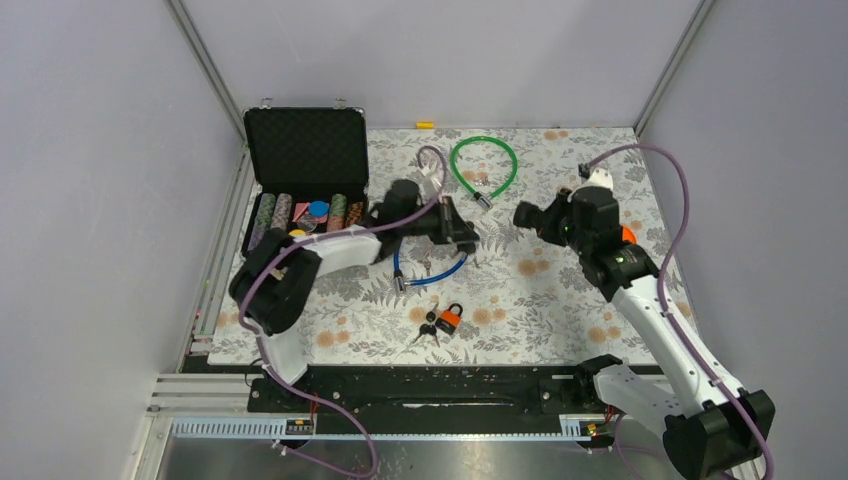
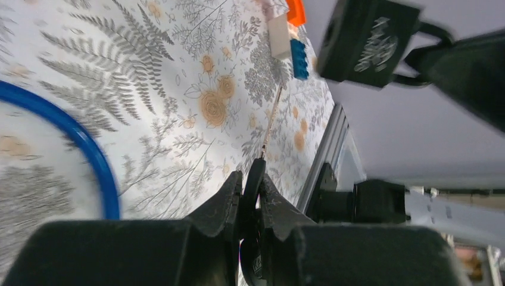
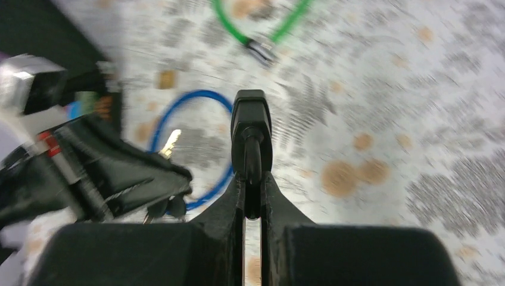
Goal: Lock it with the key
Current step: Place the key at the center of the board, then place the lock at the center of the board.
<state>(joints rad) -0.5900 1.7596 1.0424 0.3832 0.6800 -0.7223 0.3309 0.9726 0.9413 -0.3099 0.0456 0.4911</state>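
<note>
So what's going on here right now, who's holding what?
Both arms are raised over the middle of the floral table. The left gripper is shut on a black-headed key, its blade pointing forward. The right gripper is shut on a small black padlock, holding it off the table. Key and padlock are close but apart, so the key is not yet in the lock. A blue cable lock, a green cable lock and an orange padlock lie on the table.

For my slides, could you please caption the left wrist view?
Left fingers pinch a key, aimed toward the black padlock held opposite.
</note>
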